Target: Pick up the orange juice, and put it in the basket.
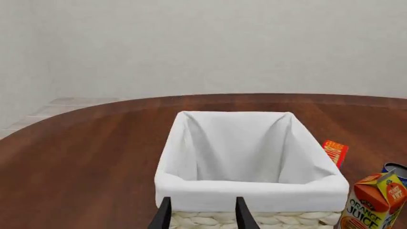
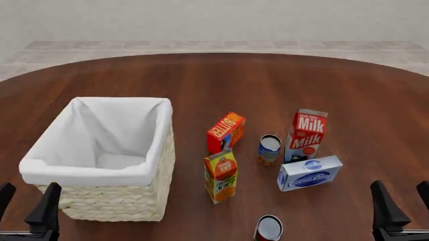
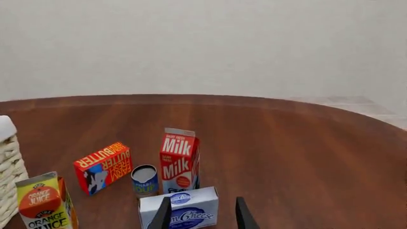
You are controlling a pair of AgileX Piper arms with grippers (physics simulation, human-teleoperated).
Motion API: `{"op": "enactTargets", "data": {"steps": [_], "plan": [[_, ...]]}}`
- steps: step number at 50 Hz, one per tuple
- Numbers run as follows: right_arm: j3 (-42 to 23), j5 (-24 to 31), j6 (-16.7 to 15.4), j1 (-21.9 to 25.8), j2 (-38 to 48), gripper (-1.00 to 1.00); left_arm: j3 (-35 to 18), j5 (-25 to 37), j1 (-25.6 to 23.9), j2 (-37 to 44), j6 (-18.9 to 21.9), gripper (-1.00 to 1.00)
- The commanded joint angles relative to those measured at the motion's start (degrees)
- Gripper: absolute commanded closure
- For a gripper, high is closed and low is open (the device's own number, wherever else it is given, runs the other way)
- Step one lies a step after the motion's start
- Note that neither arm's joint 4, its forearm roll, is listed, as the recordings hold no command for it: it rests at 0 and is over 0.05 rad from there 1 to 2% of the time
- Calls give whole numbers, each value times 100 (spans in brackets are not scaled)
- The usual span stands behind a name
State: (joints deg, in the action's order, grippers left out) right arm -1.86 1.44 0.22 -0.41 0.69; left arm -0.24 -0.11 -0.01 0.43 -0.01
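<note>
Now approach step: juice [image 2: 221, 175] upright at frame centre, just right of basket [image 2: 161, 150], butter [image 2: 225, 131] behind it. Both grippers, left [image 2: 27, 211] and right [image 2: 401, 205], spread, empty, at lower corners. Suggest right arm descends, pinching carton's flat sides, clear of can [image 2: 270, 148].

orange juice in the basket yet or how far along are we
Nothing is done: the orange juice stands on the table beside the basket, which holds only its liner. Nothing is in hand; both arms' jaws are open, away from it. Grasp, lift and placing all remain.
</note>
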Motion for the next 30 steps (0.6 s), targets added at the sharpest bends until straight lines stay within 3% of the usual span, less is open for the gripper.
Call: {"op": "enactTargets", "data": {"steps": [1, 4, 12, 30], "plan": [[-183, 165, -73, 19, 30, -100, 0, 0, 0, 0, 0, -100], [-229, 260, -204, 51, -25, -100, 0, 0, 1, -1, 1, -100], [-430, -111, -100, 75, 672, -100, 0, 0, 0, 1, 1, -100], [-1505, 193, 0, 557, 1419, -100, 0, 0, 0, 0, -1, -100]]}}
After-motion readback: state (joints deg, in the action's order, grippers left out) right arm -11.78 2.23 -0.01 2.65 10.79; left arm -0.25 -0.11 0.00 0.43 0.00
